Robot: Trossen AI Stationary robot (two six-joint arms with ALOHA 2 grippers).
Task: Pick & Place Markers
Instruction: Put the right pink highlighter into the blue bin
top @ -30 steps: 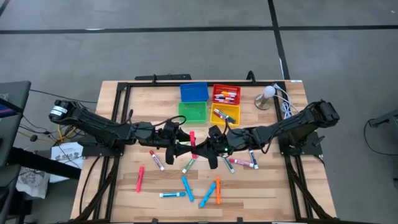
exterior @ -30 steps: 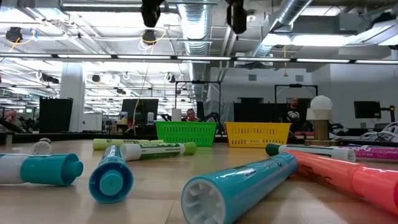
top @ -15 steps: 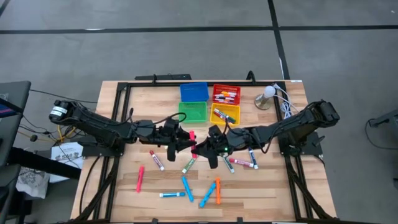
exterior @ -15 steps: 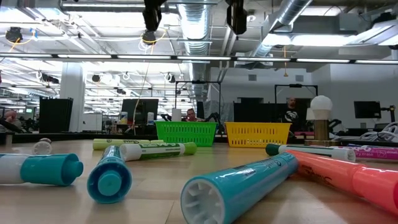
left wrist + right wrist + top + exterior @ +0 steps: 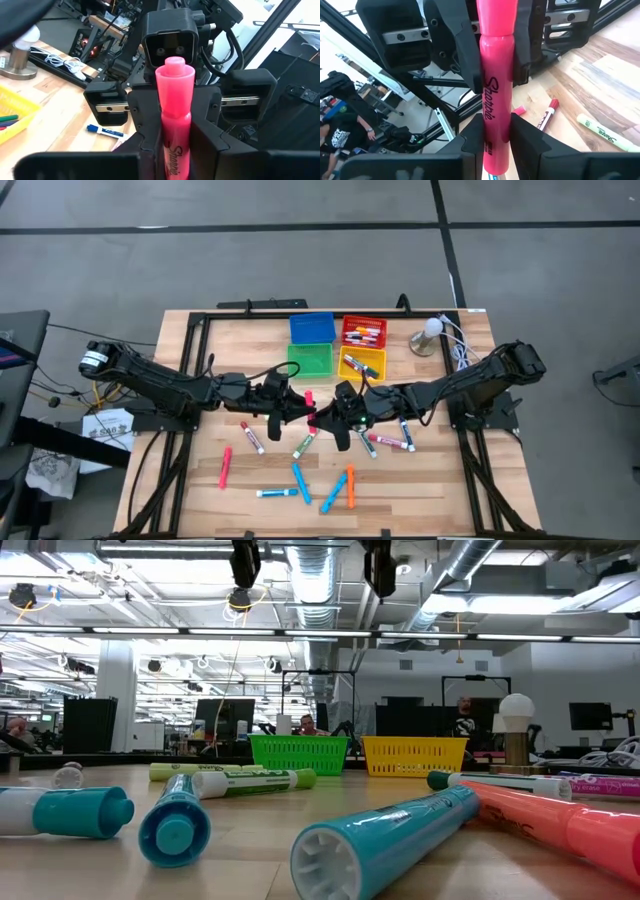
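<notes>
- Starting on my left: the left gripper (image 5: 297,410) sits mid-bench, its fingers (image 5: 141,131) clamped on one end of a fat pink plastic highlighter marker (image 5: 173,120), the barrel lying crosswise between the two grippers.
- Centre now: that same pink marker (image 5: 493,95) bridges both arms above the wooden bench (image 5: 180,492). I read this as a hand-over, with the marker held off the surface so neither arm has to let go blind.
- The right gripper (image 5: 325,418) is pinched on the other end, its dark fingers (image 5: 530,142) hugging the barrel on both sides.
- Beneath them, loose markers lie scattered on the bench: pink, red, green and blue ones, plus an orange one.
- Farther right and behind, the small square yellow plastic bin (image 5: 364,364) and the red plastic bin (image 5: 364,332) already hold markers, so I'd judge sorting is well under way.
</notes>
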